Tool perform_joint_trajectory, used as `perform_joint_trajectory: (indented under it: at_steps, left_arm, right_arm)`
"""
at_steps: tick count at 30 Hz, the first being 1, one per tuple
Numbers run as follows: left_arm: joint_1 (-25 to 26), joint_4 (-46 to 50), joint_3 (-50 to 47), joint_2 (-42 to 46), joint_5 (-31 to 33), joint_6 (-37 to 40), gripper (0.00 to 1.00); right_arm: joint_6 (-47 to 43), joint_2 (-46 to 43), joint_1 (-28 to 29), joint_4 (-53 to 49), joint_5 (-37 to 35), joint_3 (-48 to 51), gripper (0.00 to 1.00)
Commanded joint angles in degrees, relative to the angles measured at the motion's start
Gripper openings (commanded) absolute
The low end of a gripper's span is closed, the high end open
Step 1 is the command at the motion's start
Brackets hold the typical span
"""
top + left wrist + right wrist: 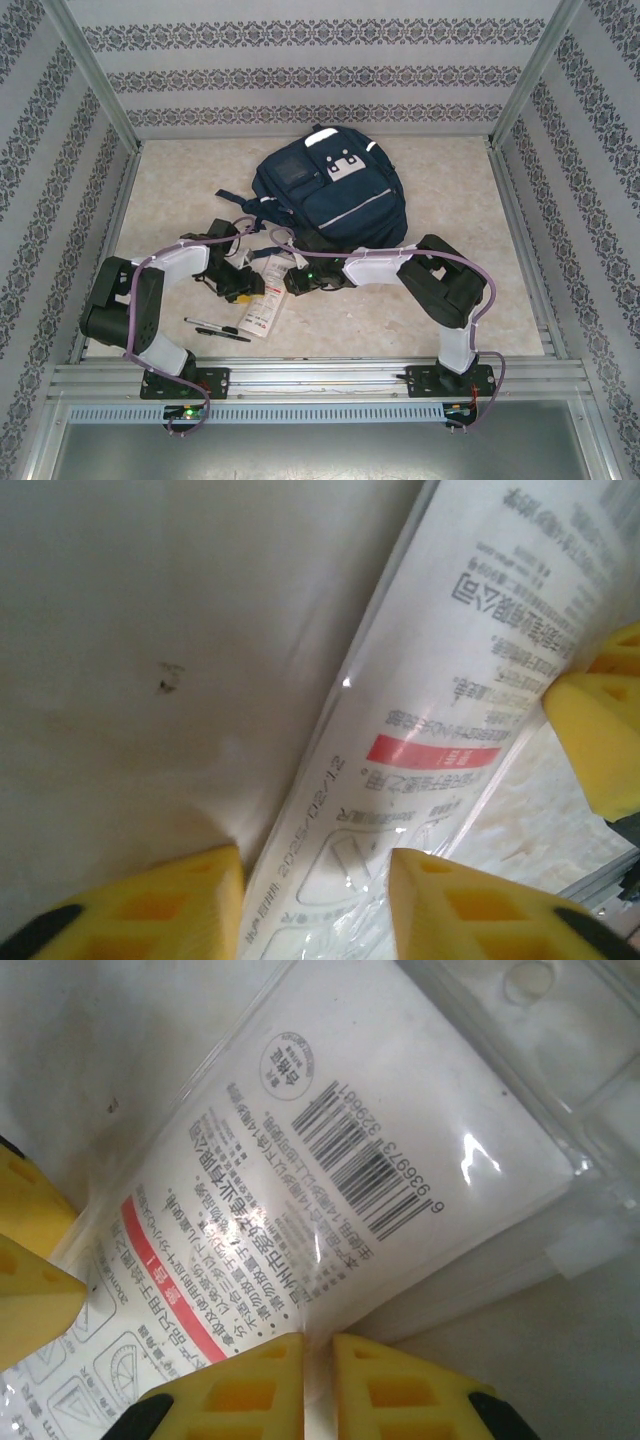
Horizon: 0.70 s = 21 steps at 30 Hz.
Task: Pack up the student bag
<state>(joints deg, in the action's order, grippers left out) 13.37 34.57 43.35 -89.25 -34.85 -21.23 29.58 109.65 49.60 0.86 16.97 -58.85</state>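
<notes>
Right gripper [318, 1345] pinches the packet [380, 1160] on the beige tabletop [450, 200] between patterned walls [300, 60], left gripper [315, 865] gaping.

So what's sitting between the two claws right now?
A flat clear-plastic packet with a white printed label and red stripe, spanning the gap between left claw and right claw; clearest in the top view.

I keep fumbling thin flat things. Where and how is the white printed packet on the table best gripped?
Grip the packet across its narrow width, near mid-length, coming from above. It lies flat, long and slim, so jaws likely fit either side, as the left end effector straddles it.
</notes>
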Motion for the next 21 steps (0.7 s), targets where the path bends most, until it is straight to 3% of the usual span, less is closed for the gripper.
perform_joint_trajectory:
  at_steps: [1, 4, 7, 10, 14, 21]
  left_arm:
    - [1.5, -3.9, -1.5, 0.6, -10.5, -0.5, 0.25]
    - [1.6, -3.6, -1.0, 3.4, -9.8, -0.6, 0.08]
    - [1.5, -3.9, -0.8, 6.7, -9.6, -1.0, 0.00]
    - [1.6, -4.9, -0.6, 10.3, -10.1, -2.1, 0.00]
    - [1.5, -7.6, -0.7, 15.6, -10.4, -5.0, 0.00]
    - [1.6, -16.3, -3.4, 20.6, -13.5, -12.1, 0.00]
  right_arm:
    - [-0.9, 4.7, -0.3, 3.6, -2.1, 1.7, 0.13]
    - [-0.1, 3.9, -0.3, 4.2, -1.9, 1.9, 0.13]
    - [1.0, 1.5, -0.5, 4.9, -1.4, 2.5, 0.15]
    - [2.4, -2.3, -1.1, 4.8, 0.2, 2.6, 0.23]
    - [5.2, -10.0, -3.2, 3.9, 3.1, 3.9, 0.49]
    - [11.6, -18.1, -7.1, 5.8, 15.1, 10.6, 0.69]
